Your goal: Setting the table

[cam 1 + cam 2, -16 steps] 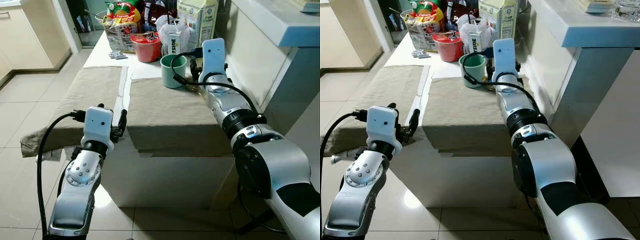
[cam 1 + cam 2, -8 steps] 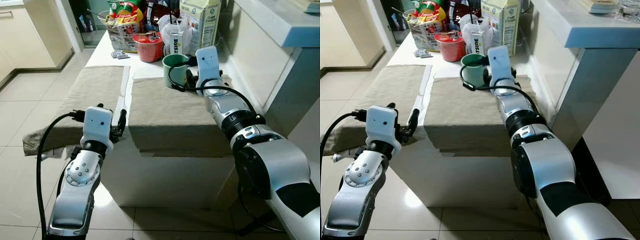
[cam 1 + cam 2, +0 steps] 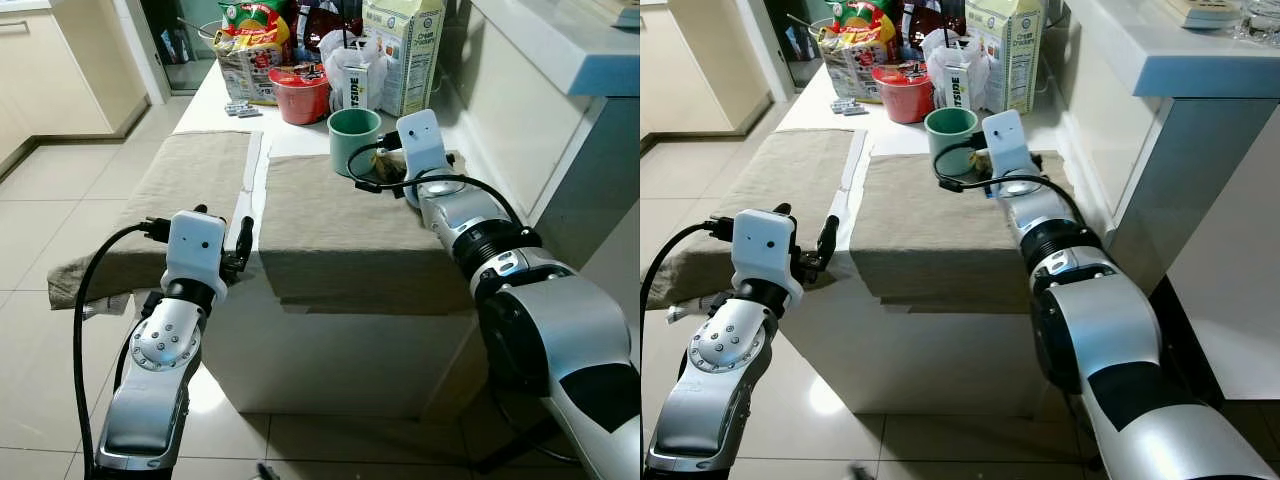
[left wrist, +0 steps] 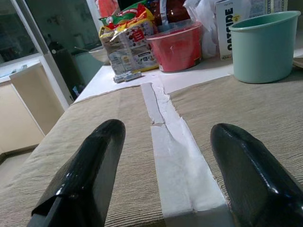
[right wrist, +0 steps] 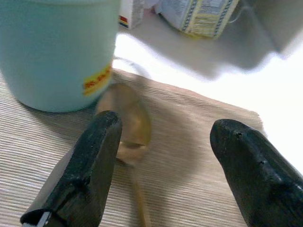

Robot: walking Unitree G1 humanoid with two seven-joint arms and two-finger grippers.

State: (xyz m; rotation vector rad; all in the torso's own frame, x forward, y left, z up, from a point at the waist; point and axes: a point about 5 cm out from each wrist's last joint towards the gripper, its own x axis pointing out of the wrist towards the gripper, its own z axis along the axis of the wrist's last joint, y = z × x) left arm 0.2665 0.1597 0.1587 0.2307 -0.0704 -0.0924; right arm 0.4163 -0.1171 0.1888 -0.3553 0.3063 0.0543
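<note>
Head views: the right gripper (image 3: 392,165) is sitting lower than a second ago, coming almost straight down and settling just beside the mint green cup (image 3: 353,140) on the right placemat (image 3: 335,235). The cup is standing upright just ahead of the fingertips, not held. The left gripper (image 3: 240,250) is hovering at the table's near edge, unchanged, over the white gap between the placemats. Judgement: the arm is lining up on cutlery by the cup, so place setting is at an early stage.

Left wrist view: its fingers (image 4: 90,165) are spread wide, empty, straddling the bare white strip (image 4: 177,163); left placemat (image 4: 94,142) lying under one finger, cup far ahead.

Right wrist view: fingers (image 5: 85,165) wide apart, holding nothing. A golden spoon (image 5: 129,127) is lying on the mat between them, close to one fingertip, bowl near the cup's base. The head views are barely showing this spoon, the wrist housing covering it.
</note>
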